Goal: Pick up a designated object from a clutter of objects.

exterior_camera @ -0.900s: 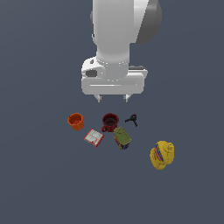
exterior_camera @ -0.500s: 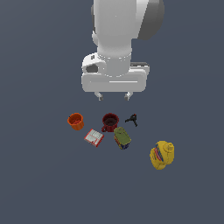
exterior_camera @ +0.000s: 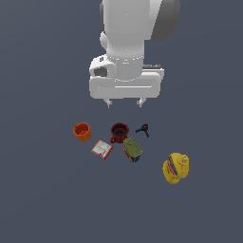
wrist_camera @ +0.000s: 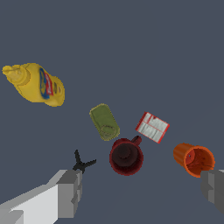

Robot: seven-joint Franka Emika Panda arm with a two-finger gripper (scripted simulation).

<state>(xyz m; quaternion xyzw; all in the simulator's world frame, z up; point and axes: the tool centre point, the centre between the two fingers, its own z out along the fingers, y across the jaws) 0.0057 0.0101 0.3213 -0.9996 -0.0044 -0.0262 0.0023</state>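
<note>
Hand: the hand (exterior_camera: 125, 102) hangs above the clutter, fingers (wrist_camera: 70, 193) spread wide, nothing between them.
Black clamp: the black clamp (exterior_camera: 143, 129) lies on the bench (exterior_camera: 42, 190), just beside the dark red mug (exterior_camera: 119, 132) on the exterior view's right, apart from it.
Neighbours: green can (exterior_camera: 132, 149) lies near the mug; orange cup (exterior_camera: 82, 131), flat red-and-white box (exterior_camera: 102, 149).
Outlier: yellow bottle (exterior_camera: 175, 168), well apart.

Bulky white arm (exterior_camera: 126, 33), grey joint cap, wide white gripper (exterior_camera: 126, 102), 2 stubby grey fingers (wrist_camera: 70, 192).
</note>
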